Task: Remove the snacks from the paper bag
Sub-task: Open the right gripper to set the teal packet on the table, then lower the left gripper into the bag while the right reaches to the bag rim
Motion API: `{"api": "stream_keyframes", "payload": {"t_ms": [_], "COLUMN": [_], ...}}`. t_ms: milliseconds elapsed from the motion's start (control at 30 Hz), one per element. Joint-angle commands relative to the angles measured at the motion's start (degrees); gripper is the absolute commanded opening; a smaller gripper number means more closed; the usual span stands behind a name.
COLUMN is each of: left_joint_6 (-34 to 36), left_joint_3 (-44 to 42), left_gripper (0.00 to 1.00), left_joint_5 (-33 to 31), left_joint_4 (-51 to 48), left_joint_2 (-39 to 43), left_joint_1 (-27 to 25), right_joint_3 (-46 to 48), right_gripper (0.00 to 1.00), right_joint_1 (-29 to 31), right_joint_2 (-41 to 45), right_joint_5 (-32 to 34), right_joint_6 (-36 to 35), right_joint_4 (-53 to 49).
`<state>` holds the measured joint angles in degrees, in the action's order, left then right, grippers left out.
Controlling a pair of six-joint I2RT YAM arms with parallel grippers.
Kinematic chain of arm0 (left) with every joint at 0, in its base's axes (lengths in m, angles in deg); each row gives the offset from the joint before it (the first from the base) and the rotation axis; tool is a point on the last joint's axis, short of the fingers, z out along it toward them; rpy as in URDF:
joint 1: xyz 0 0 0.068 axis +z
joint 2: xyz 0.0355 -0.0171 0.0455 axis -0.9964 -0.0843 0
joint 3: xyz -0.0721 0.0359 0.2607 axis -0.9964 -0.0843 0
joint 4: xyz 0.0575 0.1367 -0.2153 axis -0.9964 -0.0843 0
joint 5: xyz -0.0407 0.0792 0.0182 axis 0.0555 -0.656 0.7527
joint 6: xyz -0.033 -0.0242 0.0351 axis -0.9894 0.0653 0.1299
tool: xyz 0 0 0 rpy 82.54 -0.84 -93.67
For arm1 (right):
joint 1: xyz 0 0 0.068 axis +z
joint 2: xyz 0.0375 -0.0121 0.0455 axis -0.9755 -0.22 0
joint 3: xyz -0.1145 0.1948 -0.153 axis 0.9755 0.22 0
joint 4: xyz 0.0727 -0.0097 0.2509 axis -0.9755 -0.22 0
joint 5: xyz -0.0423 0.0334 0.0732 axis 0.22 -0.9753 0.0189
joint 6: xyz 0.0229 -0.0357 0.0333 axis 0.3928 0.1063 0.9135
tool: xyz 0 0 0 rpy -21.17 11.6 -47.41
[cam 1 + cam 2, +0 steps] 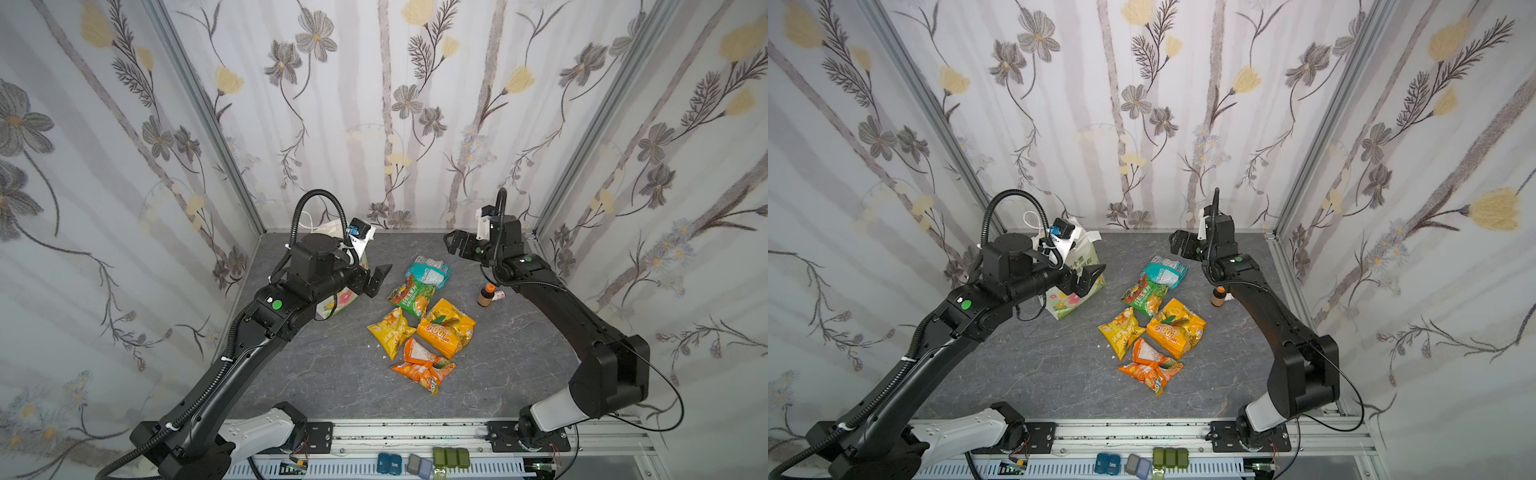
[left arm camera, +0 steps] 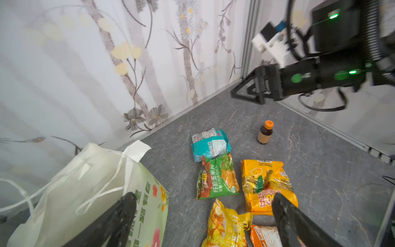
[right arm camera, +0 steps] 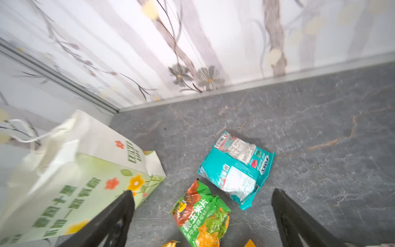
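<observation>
Six snack packets (image 1: 446, 328) lie out on the tabletop (image 1: 324, 374) between my left pincer (image 1: 379, 279) and right pincer (image 1: 452, 243), both open and empty. The paper bag (image 1: 1077, 259) stands just beside the left pincer; I cannot see inside it.

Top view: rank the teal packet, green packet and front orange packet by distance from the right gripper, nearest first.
1. teal packet: at the back of the cluster, just left of and below the open right gripper.
2. green packet: next toward the front, overlapping the teal one's edge.
3. front orange packet: frontmost of the cluster.
</observation>
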<state>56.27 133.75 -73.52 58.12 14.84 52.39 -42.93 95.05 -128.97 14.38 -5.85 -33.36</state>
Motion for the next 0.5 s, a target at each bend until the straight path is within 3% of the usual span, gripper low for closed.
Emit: {"api": "stream_keyframes", "payload": {"t_ms": [0, 100, 300, 467], "left_joint_6": [-5.3, -8.1, -11.4, -10.9], "left_joint_3": [2.2, 3.4, 10.7, 20.2], "left_gripper": [1.00, 0.99, 0.87, 0.69], "left_joint_5": [-3.3, -4.5, -5.9, -5.9], "left_joint_4": [1.4, 1.2, -1.2, -8.5], "left_joint_2": [-2.1, -4.4, -11.3, -20.3], "left_joint_1": [3.4, 7.2, 14.6, 17.4], "right_joint_3": [-2.1, -3.1, -4.3, -7.5], "right_gripper": [0.99, 0.99, 0.99, 0.99], "right_joint_1": [0.5, 1.8, 9.3, 16.5], "right_joint_2": [6.0, 11.0, 16.1, 15.9], "right_joint_5": [-3.3, -7.1, -15.0, -19.5], "right_joint_6": [-1.6, -1.3, -0.2, 0.1], "right_joint_4": [-3.2, -3.9, -4.8, -8.0]}}
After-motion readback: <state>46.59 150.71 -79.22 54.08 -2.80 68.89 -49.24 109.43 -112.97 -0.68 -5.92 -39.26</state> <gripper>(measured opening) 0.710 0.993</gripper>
